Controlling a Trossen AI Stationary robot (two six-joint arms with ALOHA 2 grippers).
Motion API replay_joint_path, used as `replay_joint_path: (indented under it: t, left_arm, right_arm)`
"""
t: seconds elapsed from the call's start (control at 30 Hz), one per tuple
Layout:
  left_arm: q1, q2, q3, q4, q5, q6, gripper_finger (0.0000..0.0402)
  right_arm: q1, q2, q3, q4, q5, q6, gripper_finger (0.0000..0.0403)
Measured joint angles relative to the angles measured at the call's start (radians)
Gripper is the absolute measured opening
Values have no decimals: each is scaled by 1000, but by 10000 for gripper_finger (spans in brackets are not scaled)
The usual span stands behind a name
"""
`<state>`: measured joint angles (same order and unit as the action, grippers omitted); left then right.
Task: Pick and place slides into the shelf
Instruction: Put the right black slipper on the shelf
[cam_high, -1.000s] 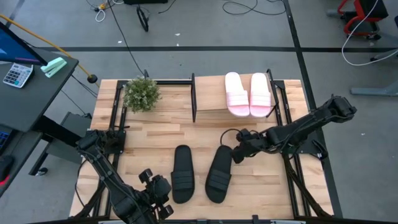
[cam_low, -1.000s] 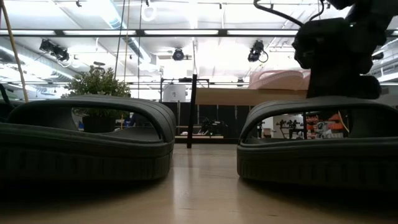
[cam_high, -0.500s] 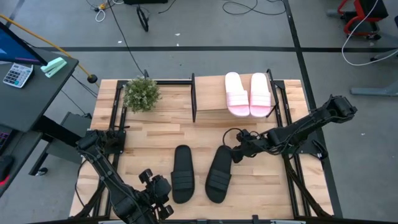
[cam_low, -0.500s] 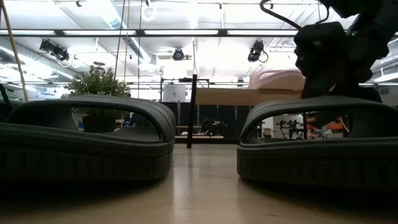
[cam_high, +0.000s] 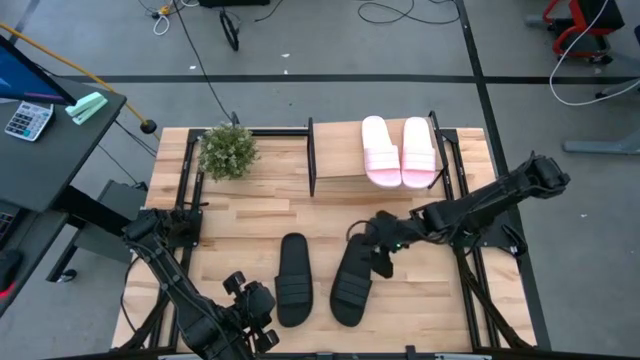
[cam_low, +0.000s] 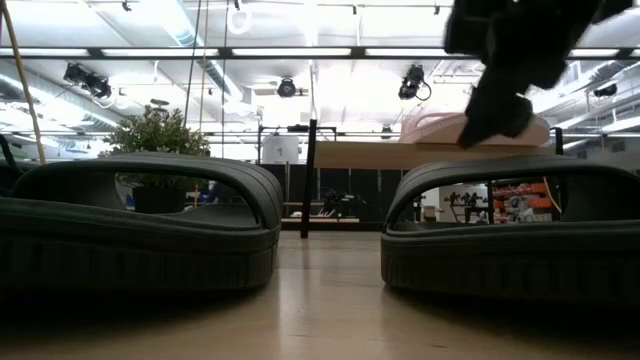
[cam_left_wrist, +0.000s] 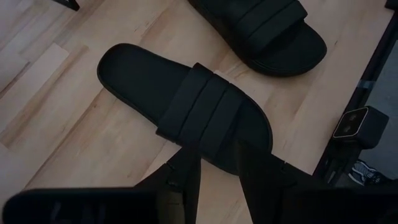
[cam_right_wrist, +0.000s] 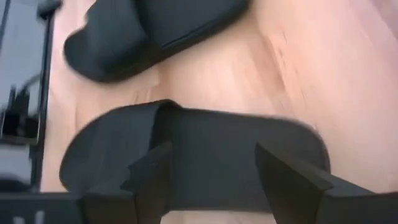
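Observation:
Two black slides lie sole-down on the slatted tabletop, the left one (cam_high: 292, 280) and the right one (cam_high: 352, 278); the low view shows them close up (cam_low: 140, 225) (cam_low: 510, 225). Two pale pink slides (cam_high: 398, 152) rest on the top board of the shelf (cam_high: 335, 155). My right gripper (cam_high: 380, 252) (cam_right_wrist: 214, 180) is open and hovers over the far part of the right black slide (cam_right_wrist: 205, 155) without touching it. My left gripper (cam_high: 250, 300) (cam_left_wrist: 217, 180) waits open near the table's near edge, beside the left black slide (cam_left_wrist: 186, 106).
A small potted plant (cam_high: 228, 150) stands at the table's far left, beside the shelf. Black metal frame rails run along both table sides (cam_high: 470, 270). Bare wood lies between the shelf and the black slides (cam_high: 260, 215).
My right gripper has moved toward the table's left and near edge, from beside the right black slide's far end to a spot above it, staying open. In the low view it shifts left and rises higher. Neither slide has moved.

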<state>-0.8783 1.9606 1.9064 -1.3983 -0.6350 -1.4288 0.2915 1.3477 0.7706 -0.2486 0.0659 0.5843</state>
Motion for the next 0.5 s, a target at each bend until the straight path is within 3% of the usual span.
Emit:
replay_joint_path:
  t: [0.23,0.37,0.5]
  left_arm:
    - [0,0,0,0,0,-4,107]
    - [0,0,0,1,0,-26,107]
    - [0,0,0,6,0,-26,107]
  right_arm:
    - [-114,135,188,-182,-146,-414,229]
    - [-172,224,239,-275,-249,-545,223]
    - [-201,286,246,-294,-275,-620,220]
